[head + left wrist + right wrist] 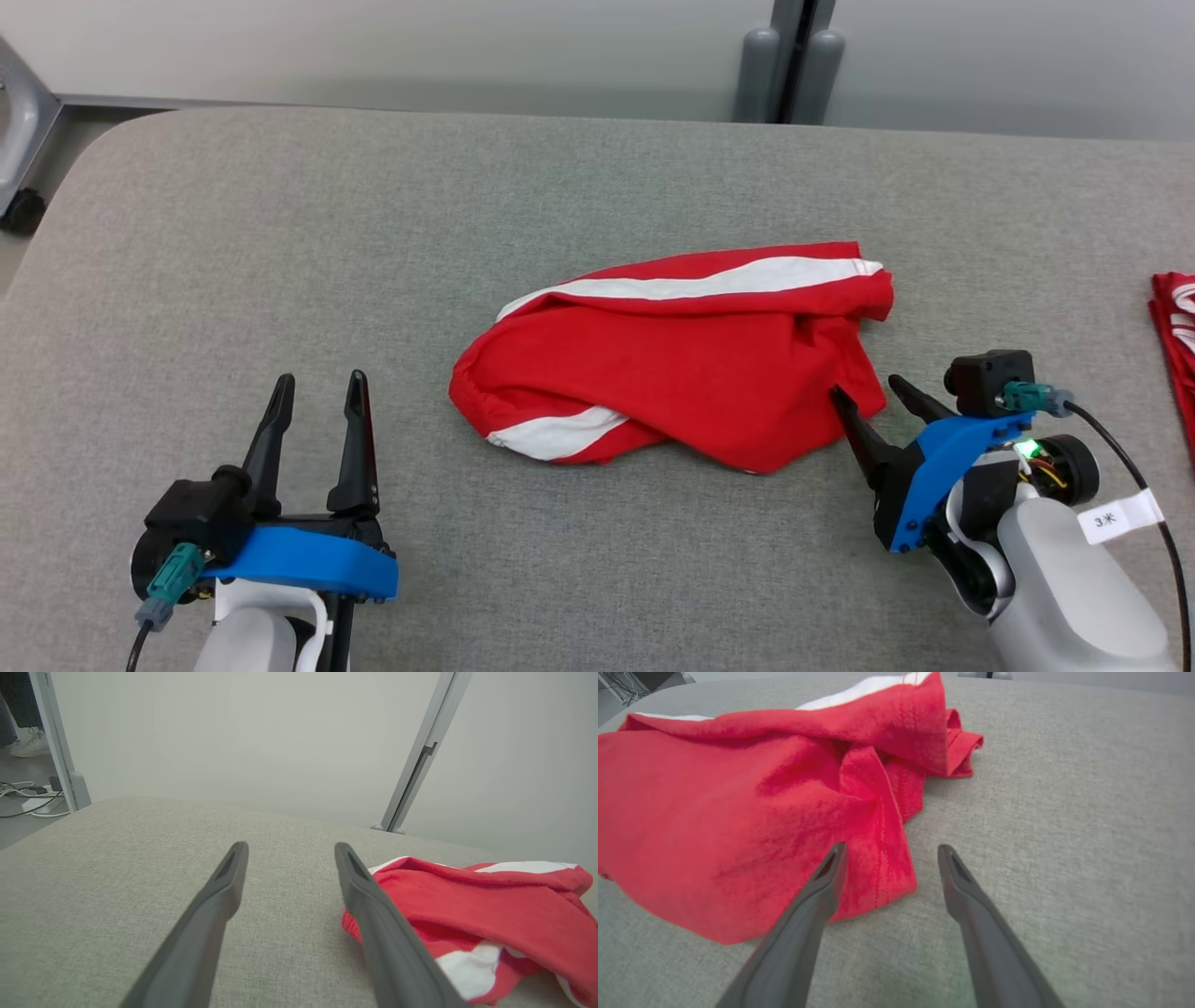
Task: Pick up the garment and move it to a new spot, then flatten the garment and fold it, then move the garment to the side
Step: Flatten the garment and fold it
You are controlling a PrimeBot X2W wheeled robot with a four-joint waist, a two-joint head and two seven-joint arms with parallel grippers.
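Observation:
The garment [681, 359] is red with white stripes and lies crumpled in a heap on the middle of the grey table [280, 233]. My right gripper [870, 389] stands open at the heap's right corner, its left finger over the cloth edge, nothing clamped between its fingers. In the right wrist view the garment [738, 812] spreads ahead and left of the open right gripper [889, 851]. My left gripper [317, 383] is open at the lower left, apart from the cloth. The left wrist view has the garment [490, 905] just right of the open left gripper [289, 851].
Another red and white piece of cloth [1178, 327] lies at the table's right edge. Grey partition posts [794, 65] stand behind the far edge. A wheeled metal frame [19, 140] is off the far left corner. Cables [28, 798] lie on the floor to the left.

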